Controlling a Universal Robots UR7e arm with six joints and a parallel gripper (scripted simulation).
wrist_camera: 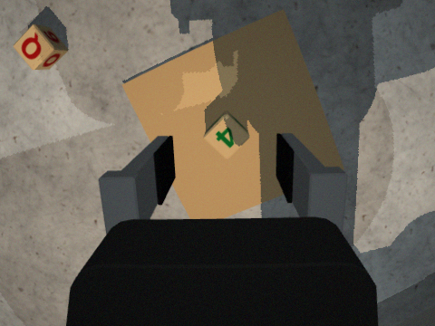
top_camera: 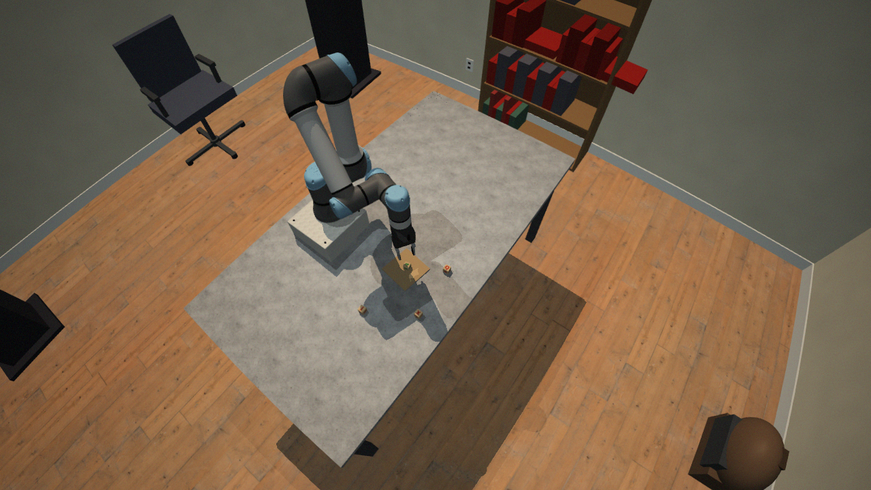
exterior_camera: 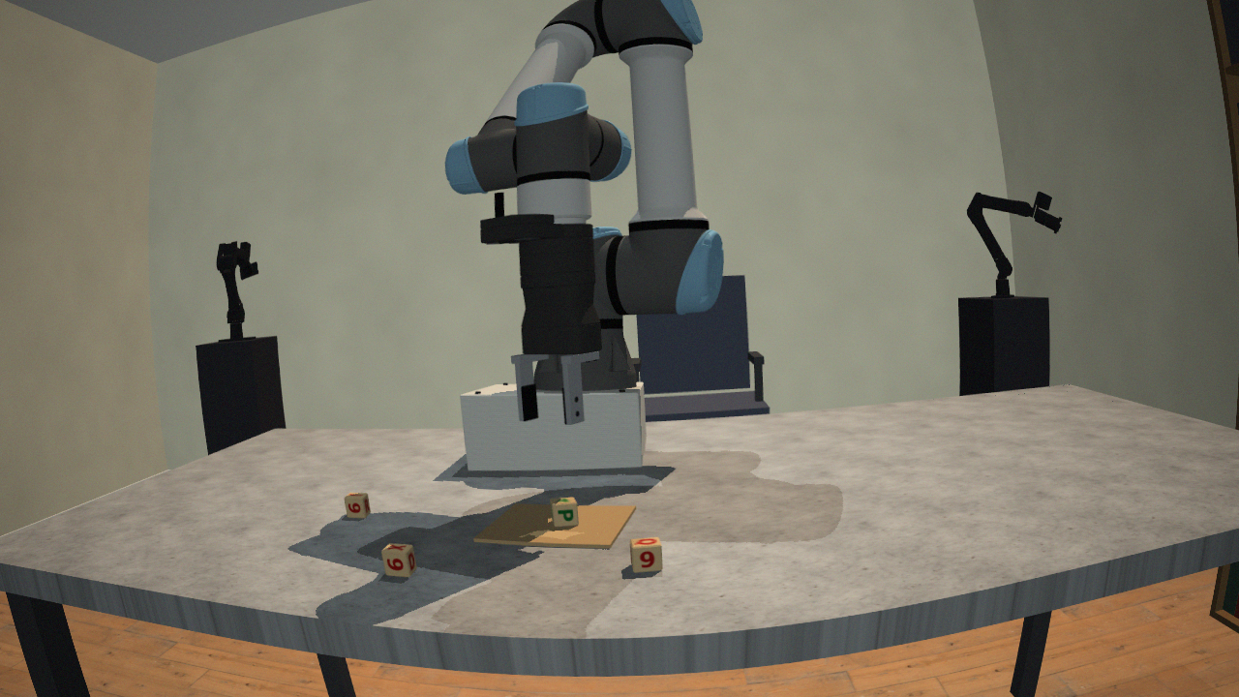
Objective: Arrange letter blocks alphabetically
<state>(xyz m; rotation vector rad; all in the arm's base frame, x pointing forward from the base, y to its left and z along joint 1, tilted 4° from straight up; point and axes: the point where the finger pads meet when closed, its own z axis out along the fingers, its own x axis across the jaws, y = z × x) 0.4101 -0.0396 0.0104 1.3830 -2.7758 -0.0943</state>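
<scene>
A tan mat (exterior_camera: 559, 528) lies flat on the grey table; it also shows in the wrist view (wrist_camera: 236, 121) and in the top view (top_camera: 406, 270). A green-marked block (wrist_camera: 227, 136) (exterior_camera: 563, 512) sits on the mat, a green 4 on top and a green P on its side. My gripper (exterior_camera: 545, 407) hangs open and empty well above this block, fingers on either side of it in the wrist view (wrist_camera: 223, 169). Three red-marked blocks lie off the mat: one near it (exterior_camera: 645, 555), also in the wrist view (wrist_camera: 39, 46), and two farther off (exterior_camera: 398, 560) (exterior_camera: 356, 505).
The white robot base (exterior_camera: 553, 429) stands just behind the mat. The table's front edge (exterior_camera: 606, 637) runs close to the blocks. A bookshelf (top_camera: 560, 67) stands beyond the table's far end.
</scene>
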